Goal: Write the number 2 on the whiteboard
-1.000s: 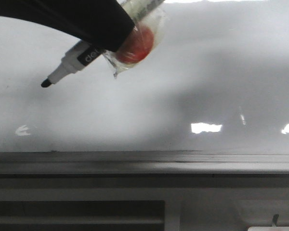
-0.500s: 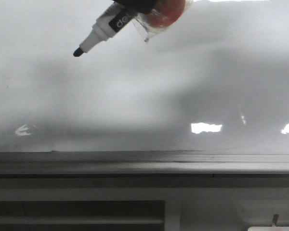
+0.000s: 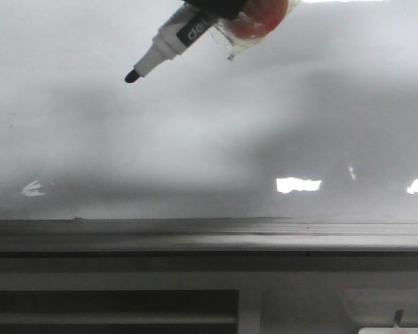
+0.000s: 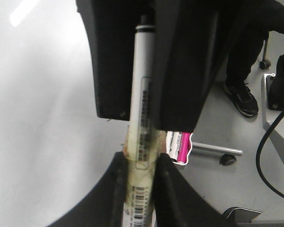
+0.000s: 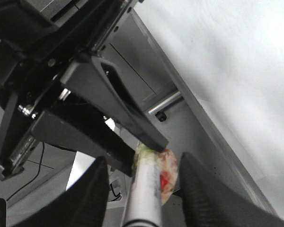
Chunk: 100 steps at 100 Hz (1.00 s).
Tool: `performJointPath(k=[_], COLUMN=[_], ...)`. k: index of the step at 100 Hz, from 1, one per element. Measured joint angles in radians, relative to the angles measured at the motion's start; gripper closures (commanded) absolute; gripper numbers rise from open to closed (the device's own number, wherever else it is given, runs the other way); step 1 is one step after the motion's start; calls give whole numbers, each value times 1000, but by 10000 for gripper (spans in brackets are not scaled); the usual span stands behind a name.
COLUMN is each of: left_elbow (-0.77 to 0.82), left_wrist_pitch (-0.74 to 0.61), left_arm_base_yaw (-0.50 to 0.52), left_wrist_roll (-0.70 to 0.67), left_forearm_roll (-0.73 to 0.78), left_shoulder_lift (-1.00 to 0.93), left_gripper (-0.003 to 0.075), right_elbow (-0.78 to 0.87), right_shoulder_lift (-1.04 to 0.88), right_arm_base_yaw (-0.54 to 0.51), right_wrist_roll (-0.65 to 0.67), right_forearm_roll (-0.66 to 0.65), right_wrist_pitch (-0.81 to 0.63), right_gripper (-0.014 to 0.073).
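The whiteboard (image 3: 195, 146) is glossy pale grey with bright reflections, and no number 2 or other black line shows on it. A white marker (image 3: 171, 42) with a black tip (image 3: 131, 76) hangs at the top of the front view, pointing down-left in front of the board; whether the tip touches it I cannot tell. My left gripper (image 4: 141, 161) is shut on the marker's tape-wrapped barrel (image 4: 142, 142). My right gripper (image 5: 144, 184) is open and straddles the same marker (image 5: 144, 194), with gaps on both sides. A red taped wad (image 3: 259, 19) sits at the grip.
A grey metal ledge (image 3: 209, 236) runs along the board's lower edge, with a dark slatted panel (image 3: 111, 309) below it. In the left wrist view a person's black shoe (image 4: 241, 97), a pink-and-white pack (image 4: 180, 146) and a black cable (image 4: 270, 156) are on the floor side.
The marker and the gripper holding it have moved up and to the right along the board; the tip now sits higher and further right. No line has appeared.
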Motion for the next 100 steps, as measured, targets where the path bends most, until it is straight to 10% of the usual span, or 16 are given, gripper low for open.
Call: performJointPath(k=[27, 41, 72, 88, 100], left_elbow=[0, 0, 0, 0, 0], left_wrist_pitch=[-12, -12, -21, -30, -34], left_arm_base_yaw=[0, 0, 0, 28, 102], left_wrist_roll=[3, 3, 3, 3, -40], left_forearm_roll=[-6, -9, -11, -9, -8], left_shoulder_lift=[0, 0, -2, -42, -102], left_gripper=[740, 720, 215, 344, 631], right_elbow=[0, -2, -2, 1, 42], right_shoulder_lift=[0, 0, 0, -45, -140], right_arm_base_yaw=[0, 0, 0, 0, 0], right_wrist_roll=[-15, -27, -29, -9, 35], right_forearm_roll=[-14, -17, -17, -53, -97], right_wrist_pitch=[1, -2, -8, -83, -206], right_gripper=[667, 666, 645, 639, 639])
